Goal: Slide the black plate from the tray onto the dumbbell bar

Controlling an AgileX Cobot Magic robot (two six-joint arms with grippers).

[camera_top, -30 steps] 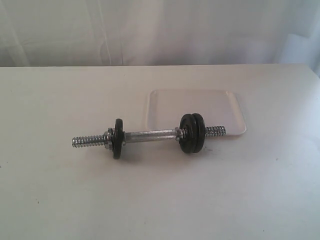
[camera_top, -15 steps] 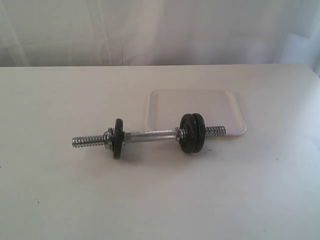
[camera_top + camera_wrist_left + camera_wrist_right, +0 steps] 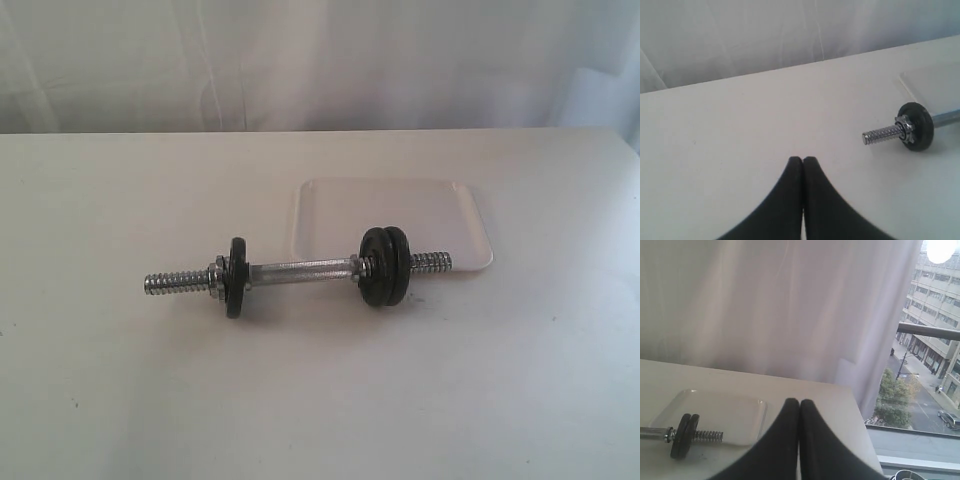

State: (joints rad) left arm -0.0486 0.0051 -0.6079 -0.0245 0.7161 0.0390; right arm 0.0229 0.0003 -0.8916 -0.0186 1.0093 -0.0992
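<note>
Both my hands are clenched shut on nothing: the left hand [image 3: 803, 162] hangs over bare bench [image 3: 320, 400], and the right hand [image 3: 799, 402] does the same nearer the bench's far corner. The dumbbell bar [image 3: 300, 270] lies flat on the bench, out beyond the fingertips of each hand and well apart from both. It carries three black discs. A single disc [image 3: 236, 277] sits toward the end nearer my left hand, and a pair pressed together sits toward the end nearer my right hand. I take the black plate [image 3: 398, 262] to be the outer one of that pair, though the discs look alike and I cannot be sure. The tray [image 3: 400, 200] lies just behind that end of the bar, forward of my right hand, and I see no disc on it. So I judge the job done: the plate is threaded on the bar, off the tray, and neither hand touches anything. All I see left is drawing my arms clear.
</note>
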